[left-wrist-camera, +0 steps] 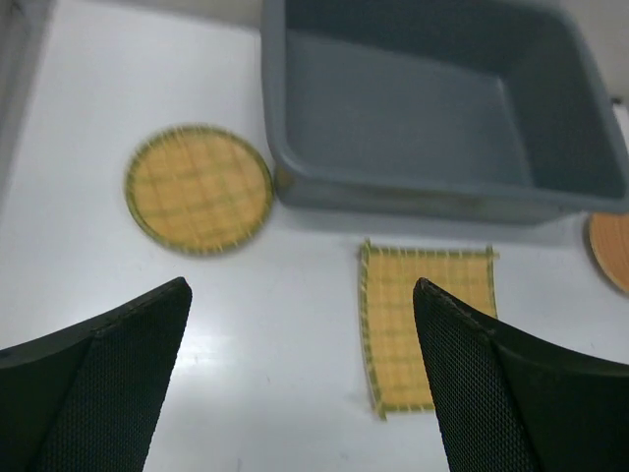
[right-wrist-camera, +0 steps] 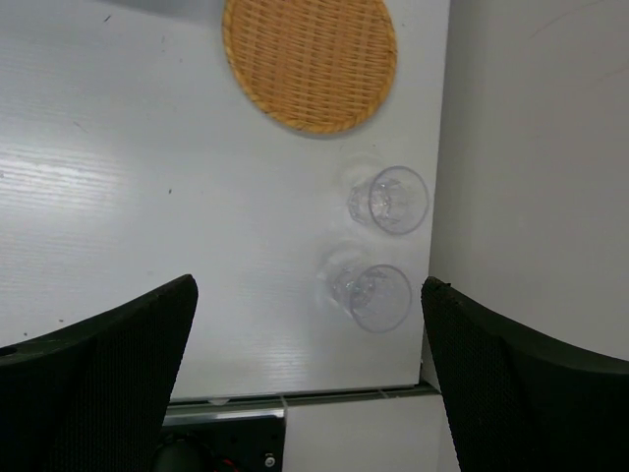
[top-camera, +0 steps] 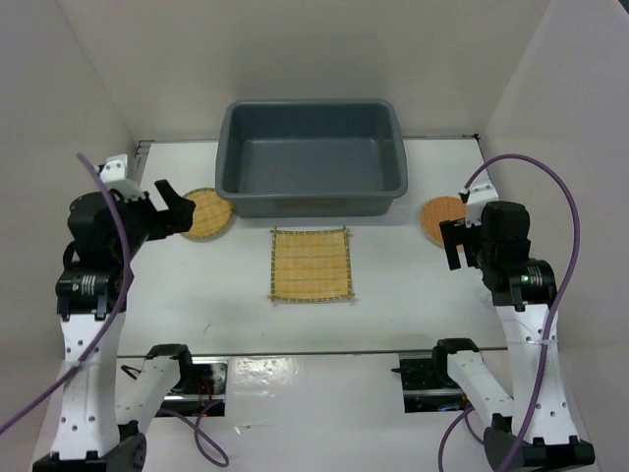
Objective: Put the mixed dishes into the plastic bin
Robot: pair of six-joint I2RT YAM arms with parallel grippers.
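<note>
Quick rundown of the setup: the big dark grey plastic bin (top-camera: 310, 204) sits at the far middle of the white table (top-camera: 197, 295), long side facing the arms. All the dishes are out on the table, none of them in the bin.

The square yellow bamboo mat (top-camera: 311, 265) lies flat just in front of the bin's near wall, pretty much centred between the two arms, with a small gap to the bin. The yellow dark-rimmed woven disc (top-camera: 208, 213) is flat by the bin's near left corner, very close to it; can't tell if it actually touches. The orange-brown woven disc (top-camera: 440, 218) is over by the bin's near right corner, a bit apart from it.

Two small clear glasses (right-wrist-camera: 390, 200) only really show up in the right wrist view. They stand upright one behind the other along the right table edge, right by the white side wall (right-wrist-camera: 531, 147), on the near side of the orange-brown disc.

The left gripper (left-wrist-camera: 302, 287) hovers above the table near the yellow disc, jaws spread wide with nothing between them. The right gripper (right-wrist-camera: 310, 283) is up over the glasses and the orange-brown disc, jaws also wide apart and holding nothing
</note>
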